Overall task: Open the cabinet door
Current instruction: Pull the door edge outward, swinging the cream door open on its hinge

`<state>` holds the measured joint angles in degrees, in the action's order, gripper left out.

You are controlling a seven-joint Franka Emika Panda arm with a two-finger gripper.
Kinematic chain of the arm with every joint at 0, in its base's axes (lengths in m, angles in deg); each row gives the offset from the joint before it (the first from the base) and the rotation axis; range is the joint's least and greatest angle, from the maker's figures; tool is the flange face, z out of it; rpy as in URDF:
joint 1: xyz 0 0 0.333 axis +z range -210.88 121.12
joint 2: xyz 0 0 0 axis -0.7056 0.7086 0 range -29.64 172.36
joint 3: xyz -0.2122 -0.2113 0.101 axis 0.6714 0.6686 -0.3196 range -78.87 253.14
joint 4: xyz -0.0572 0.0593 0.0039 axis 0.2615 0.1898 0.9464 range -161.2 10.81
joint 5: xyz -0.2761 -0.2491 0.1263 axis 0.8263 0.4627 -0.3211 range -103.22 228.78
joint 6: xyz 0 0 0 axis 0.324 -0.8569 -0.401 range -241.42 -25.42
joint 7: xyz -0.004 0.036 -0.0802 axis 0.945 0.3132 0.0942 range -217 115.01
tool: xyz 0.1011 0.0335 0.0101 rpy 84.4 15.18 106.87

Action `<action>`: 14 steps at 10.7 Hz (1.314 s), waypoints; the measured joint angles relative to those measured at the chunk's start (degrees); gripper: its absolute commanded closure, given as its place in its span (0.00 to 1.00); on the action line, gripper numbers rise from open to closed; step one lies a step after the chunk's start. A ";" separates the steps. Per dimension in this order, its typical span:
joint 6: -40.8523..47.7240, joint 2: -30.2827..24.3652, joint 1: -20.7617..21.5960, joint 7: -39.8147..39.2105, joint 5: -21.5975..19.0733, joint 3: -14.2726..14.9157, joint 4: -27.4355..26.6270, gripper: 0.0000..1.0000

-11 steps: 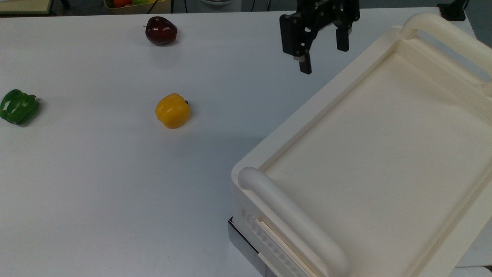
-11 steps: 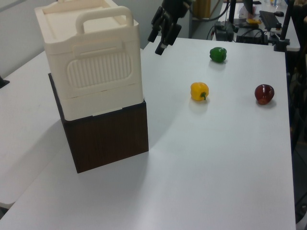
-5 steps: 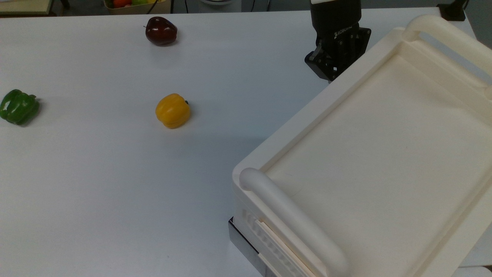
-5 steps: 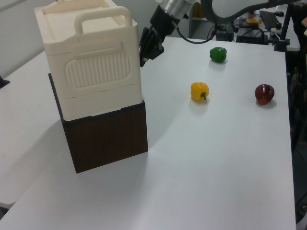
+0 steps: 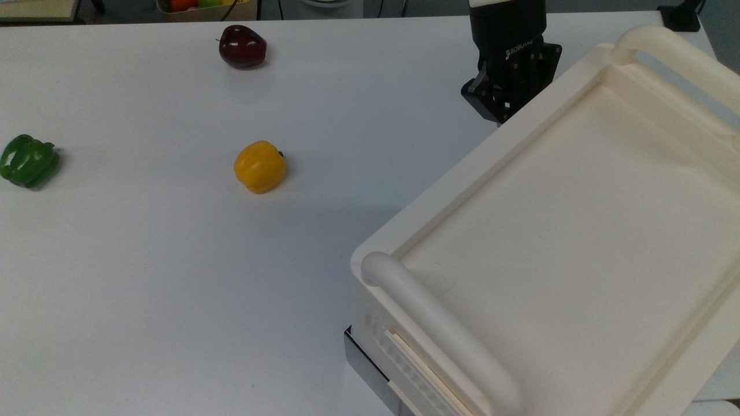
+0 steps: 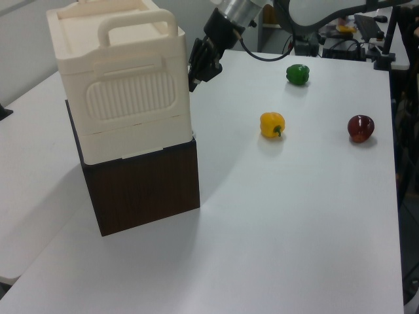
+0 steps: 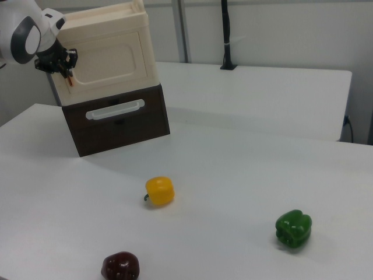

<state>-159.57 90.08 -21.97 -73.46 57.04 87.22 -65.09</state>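
White worktop (image 5: 144,260) in a lab-type room, with desks, cables and other gear behind it.

Cabinet (image 7: 105,81) = cream upper box on a dark brown base. It stands towards one end of the worktop. The base has a drawer w/ a cream bar handle (image 7: 115,109). Rounded cream bar handles also sit along the cabinet's top rim, seen in the top view.

Cabinet door (image 7: 111,58) is the cream panel on the upper box's front, facing the camera in the right view. It lies flat against the box and looks closed. A small copper-brown strip (image 7: 70,80) sits at its edge on the right view's left.

Gripper (image 7: 60,63) is black, up against that same door edge, just above the strip. In the top view the gripper (image 5: 502,101) is tucked beside the cabinet's rim, tips hidden below it. In the left view it (image 6: 195,73) is right at the cabinet's far upper corner. Can't tell how wide it's open, or whether it has hold of anything.

Other items, all well apart:
- Yellow pepper (image 5: 259,166): approx mid-worktop.
- Green pepper (image 5: 28,160): near the worktop's far edge in the left view.
- Dark red fruit (image 5: 242,46): near the worktop's edge on the left view's right.
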 measured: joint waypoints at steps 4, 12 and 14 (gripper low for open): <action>2.27 -0.79 -0.45 1.15 -0.18 0.06 -0.27 1.00; 33.23 -9.40 -9.27 0.50 0.19 7.50 -0.64 0.00; 37.69 -10.56 -9.41 0.97 0.17 12.30 -0.64 0.00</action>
<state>-121.88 79.51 -31.38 -72.49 57.21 99.52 -65.73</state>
